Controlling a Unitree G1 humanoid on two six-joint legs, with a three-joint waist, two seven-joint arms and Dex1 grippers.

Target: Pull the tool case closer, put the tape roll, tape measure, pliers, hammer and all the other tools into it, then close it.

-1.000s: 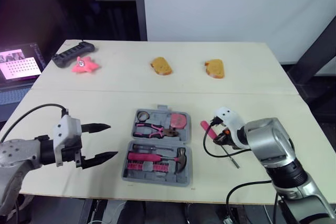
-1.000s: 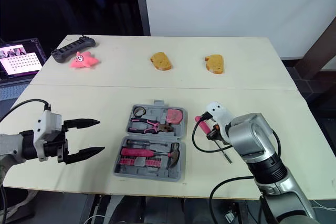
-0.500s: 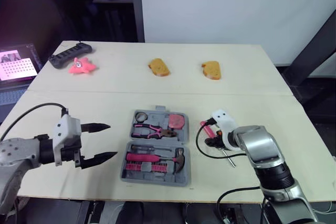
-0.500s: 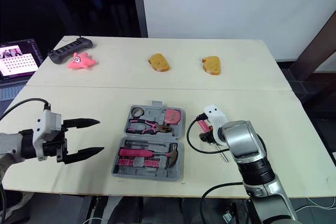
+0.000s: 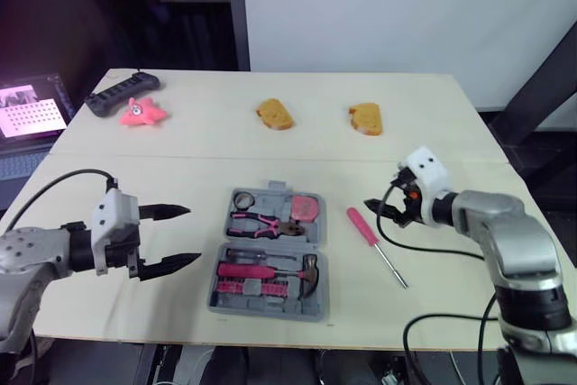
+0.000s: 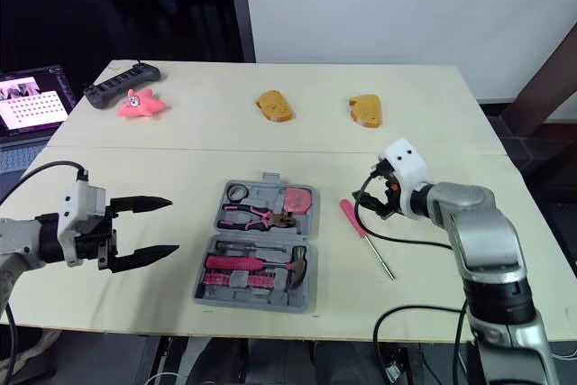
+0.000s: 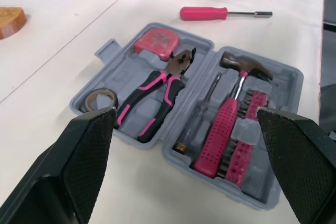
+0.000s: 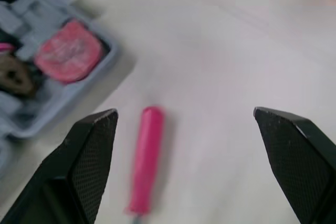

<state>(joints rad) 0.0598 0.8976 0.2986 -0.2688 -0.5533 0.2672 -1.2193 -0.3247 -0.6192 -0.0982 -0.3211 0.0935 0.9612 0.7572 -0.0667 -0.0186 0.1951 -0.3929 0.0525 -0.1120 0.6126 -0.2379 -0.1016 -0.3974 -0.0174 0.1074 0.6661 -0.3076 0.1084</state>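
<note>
The open tool case [image 5: 270,311] at lower centre holds the tape roll [image 5: 243,198], tape measure [image 5: 308,208], pliers [image 5: 266,222] and hammer [image 5: 270,270]. A pink screwdriver [image 5: 362,226] lies on the table to its right. The right gripper [image 8: 185,113] beside the screwdriver and the left gripper [image 5: 192,234] at lower left are both spread and empty.

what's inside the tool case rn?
The tool case holds tape roll, tape measure, pliers, hammer, slim screwdriver, bit rack. Pink screwdriver lies outside on the table. Under the tools: covered.

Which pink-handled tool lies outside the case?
The screwdriver, lying on the table right of the tool case; the pliers and hammer sit inside it.
</note>
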